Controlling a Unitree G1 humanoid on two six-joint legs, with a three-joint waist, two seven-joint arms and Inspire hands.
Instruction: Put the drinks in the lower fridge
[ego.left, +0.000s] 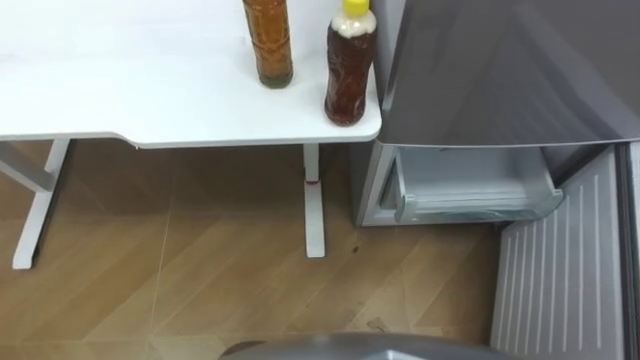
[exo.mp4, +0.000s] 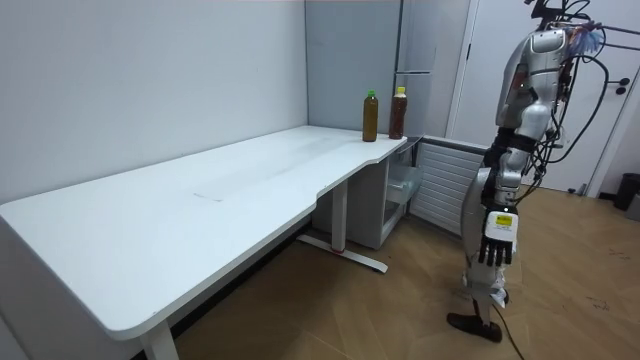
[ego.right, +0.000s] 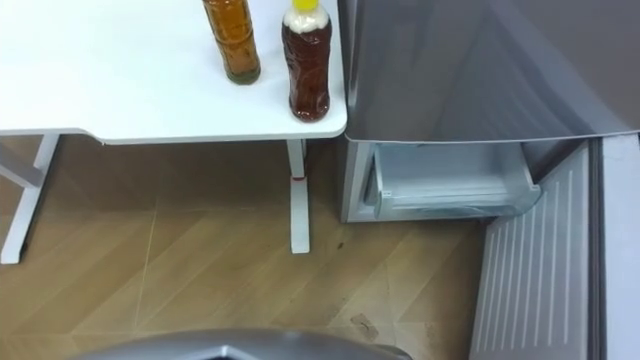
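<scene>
1. Two drinks stand upright on the white table (ego.left: 120, 90), just beside the fridge (ego.left: 500, 70). The yellow-cap bottle (ego.left: 349, 65) is nearest the fridge. The amber bottle (ego.left: 268, 40) is on its far side.
2. The fridge's lower door (ego.left: 560, 270) is open, and the drawer (ego.left: 470, 185) shows inside.
3. The robot stands back from the fridge. Its left hand (exo.mp4: 497, 238) hangs down with loose fingers and holds nothing.
4. The bottles look full, so they are likely a bit heavy. They are smooth and tall and could slip or tip. The middle is the best place to grab them.

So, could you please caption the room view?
Robot stands by the open lower fridge; two drink bottles wait on the white table.
</scene>
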